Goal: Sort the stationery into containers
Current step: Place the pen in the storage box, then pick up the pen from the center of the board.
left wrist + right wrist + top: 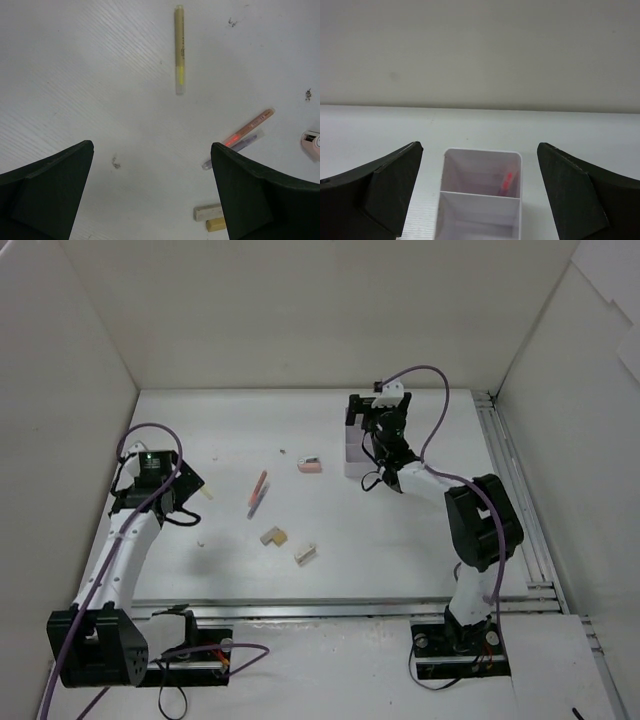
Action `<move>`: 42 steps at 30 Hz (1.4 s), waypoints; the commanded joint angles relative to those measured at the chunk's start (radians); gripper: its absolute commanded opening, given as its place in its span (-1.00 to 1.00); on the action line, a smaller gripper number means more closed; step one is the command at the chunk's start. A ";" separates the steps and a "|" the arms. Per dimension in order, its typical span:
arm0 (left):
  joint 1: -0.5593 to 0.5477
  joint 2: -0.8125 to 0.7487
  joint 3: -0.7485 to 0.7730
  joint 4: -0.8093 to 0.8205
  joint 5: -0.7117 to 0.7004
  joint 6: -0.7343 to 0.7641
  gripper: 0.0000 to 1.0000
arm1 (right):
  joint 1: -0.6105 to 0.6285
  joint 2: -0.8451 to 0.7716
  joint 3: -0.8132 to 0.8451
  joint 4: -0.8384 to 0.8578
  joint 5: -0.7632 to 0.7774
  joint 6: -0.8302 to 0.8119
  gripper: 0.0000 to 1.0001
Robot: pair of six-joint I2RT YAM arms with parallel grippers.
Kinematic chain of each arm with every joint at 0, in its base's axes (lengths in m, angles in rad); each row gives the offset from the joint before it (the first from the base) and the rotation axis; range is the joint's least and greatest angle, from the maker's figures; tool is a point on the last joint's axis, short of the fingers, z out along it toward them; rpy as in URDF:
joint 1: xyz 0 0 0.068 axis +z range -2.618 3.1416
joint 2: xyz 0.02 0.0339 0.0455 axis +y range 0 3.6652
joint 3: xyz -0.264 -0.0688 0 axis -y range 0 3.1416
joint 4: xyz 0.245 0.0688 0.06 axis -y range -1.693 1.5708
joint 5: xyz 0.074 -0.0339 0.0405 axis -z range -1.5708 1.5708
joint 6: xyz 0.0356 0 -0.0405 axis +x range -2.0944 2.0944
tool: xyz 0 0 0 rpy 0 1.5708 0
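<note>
My left gripper (178, 490) (152, 145) is open and empty, above bare table at the left. Ahead of it lie a yellow pen (179, 50) (206, 494), an orange pen (248, 127) (259, 488) beside a clear purple pen (235, 149), a pale pink object (312, 142) (311, 466), a cream block (207, 211) (305, 554) and a grey block (216, 225) (273, 536) beside a yellow one. My right gripper (386, 428) (477, 147) is open and empty above the white divided box (481, 200) (354, 462). An orange pen (507, 182) stands in its far compartment.
White walls enclose the table on the left, back and right. A metal rail (510, 480) runs along the right edge and another along the front. Small dark specks (115, 161) mark the table surface.
</note>
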 commanded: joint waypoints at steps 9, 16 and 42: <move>0.069 0.312 0.232 0.077 0.127 0.030 1.00 | 0.099 -0.400 -0.225 0.059 0.173 0.188 0.96; 0.087 0.528 0.381 0.057 0.159 0.004 0.98 | 0.101 -0.535 -0.240 -0.346 0.179 0.348 0.96; 0.096 0.867 0.631 -0.046 0.079 -0.079 0.30 | 0.070 -0.657 -0.196 -0.804 0.196 0.472 0.96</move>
